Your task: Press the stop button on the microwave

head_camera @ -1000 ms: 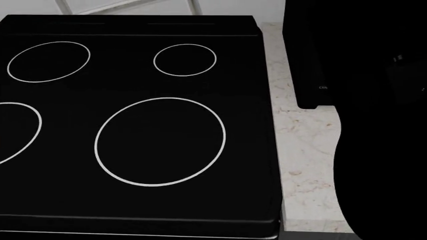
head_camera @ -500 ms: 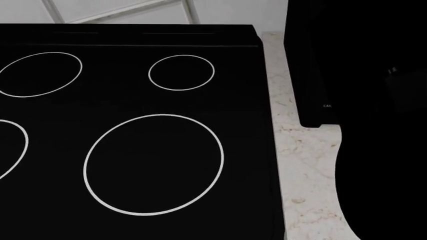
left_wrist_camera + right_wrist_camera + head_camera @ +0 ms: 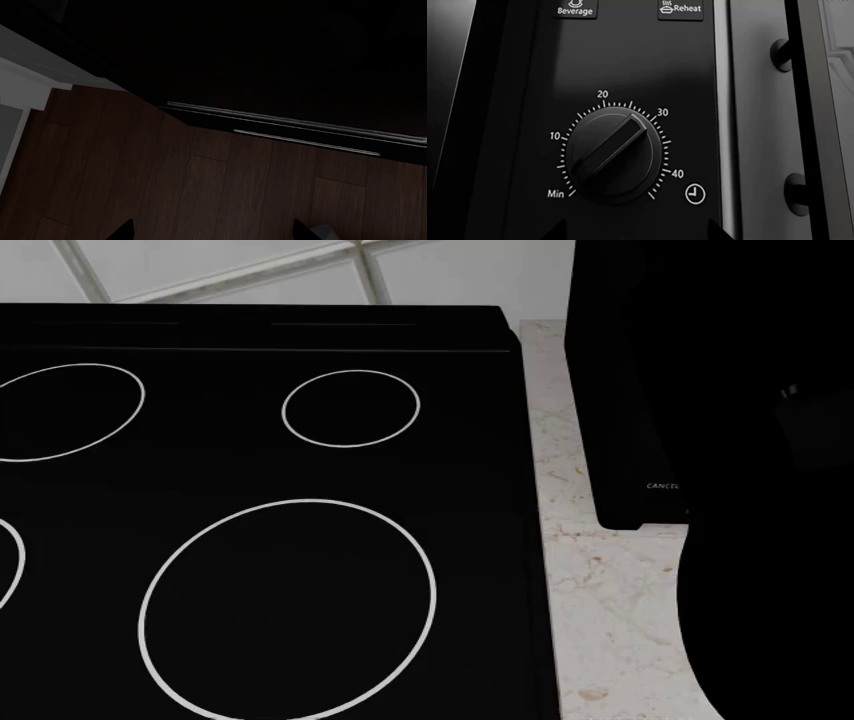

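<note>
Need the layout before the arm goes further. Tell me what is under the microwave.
The microwave is not in the head view; the toaster there stands on a pale marble counter beside the black cooktop. The counter directly beneath it is hidden, and a dark arm covers its right side.

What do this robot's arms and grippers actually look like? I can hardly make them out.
Very little shows. In the head view the right arm is only a black, rounded silhouette with no visible markings or cables. In each wrist view just two dark, pointed fingertips poke into the edge of the picture, one on the left gripper with a paler grey patch.
</note>
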Controlling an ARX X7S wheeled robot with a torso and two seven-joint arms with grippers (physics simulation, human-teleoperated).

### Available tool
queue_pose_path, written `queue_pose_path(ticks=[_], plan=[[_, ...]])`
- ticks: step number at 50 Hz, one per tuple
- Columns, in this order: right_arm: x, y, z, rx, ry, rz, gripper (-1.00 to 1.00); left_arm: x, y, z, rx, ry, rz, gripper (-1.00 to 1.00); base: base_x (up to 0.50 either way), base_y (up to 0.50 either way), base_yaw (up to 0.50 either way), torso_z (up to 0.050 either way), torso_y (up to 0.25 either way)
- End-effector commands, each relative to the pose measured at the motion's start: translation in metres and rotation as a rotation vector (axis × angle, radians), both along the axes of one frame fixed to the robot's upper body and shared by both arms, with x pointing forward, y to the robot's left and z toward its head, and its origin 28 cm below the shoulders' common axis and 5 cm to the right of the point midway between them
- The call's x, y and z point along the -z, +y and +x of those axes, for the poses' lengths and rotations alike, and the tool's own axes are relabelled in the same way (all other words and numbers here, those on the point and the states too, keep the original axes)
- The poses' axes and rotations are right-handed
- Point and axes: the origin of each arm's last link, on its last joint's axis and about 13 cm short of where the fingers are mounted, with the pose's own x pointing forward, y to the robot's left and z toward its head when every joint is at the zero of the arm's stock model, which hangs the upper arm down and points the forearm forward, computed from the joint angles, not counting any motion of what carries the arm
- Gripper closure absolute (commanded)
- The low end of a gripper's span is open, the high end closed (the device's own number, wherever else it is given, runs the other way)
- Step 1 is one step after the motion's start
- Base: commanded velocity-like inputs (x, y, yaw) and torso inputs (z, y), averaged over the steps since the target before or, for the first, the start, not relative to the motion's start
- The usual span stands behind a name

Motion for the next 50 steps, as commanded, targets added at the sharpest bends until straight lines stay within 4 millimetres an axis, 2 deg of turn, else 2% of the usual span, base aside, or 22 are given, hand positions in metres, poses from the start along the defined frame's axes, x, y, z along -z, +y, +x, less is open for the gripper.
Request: queue_pose_path(ticks=[1, 10, 20, 39, 40, 44, 50], plan=[[0.000, 0.002, -0.003, -0.016, -0.014, 0.002, -1.00, 0.000, 0.000, -0.001, -0.001, 0.005, 0.000, -1.00, 0.00, 0.00, 0.00, 0.050, 0.082], [-0.007, 0.003, -0.008, -0.014, -0.042, 0.007, -1.00, 0.000, 0.000, -0.001, -0.001, 0.005, 0.000, -1.00, 0.00, 0.00, 0.00, 0.045, 0.064], [0.000, 0.001, -0.004, 0.008, -0.018, -0.004, -1.00, 0.000, 0.000, -0.001, -0.001, 0.005, 0.000, -1.00, 0.00, 0.00, 0.00, 0.000, 0.000], [0.010, -0.005, -0.022, 0.023, 0.015, -0.019, -1.00, 0.000, 0.000, -0.001, -0.001, 0.005, 0.000, -1.00, 0.00, 0.00, 0.00, 0.000, 0.000], [0.010, -0.004, -0.024, 0.020, 0.017, -0.016, 1.00, 0.000, 0.000, -0.001, -0.001, 0.005, 0.000, -1.00, 0.00, 0.00, 0.00, 0.000, 0.000], [0.009, -0.005, -0.029, 0.017, -0.012, 0.000, 1.00, 0.000, 0.000, -0.001, -0.001, 0.005, 0.000, -1.00, 0.00, 0.00, 0.00, 0.000, 0.000], [0.017, -0.011, -0.026, 0.015, 0.025, 0.026, 1.00, 0.000, 0.000, -0.001, -0.001, 0.005, 0.000, -1.00, 0.00, 0.00, 0.00, 0.000, 0.000]])
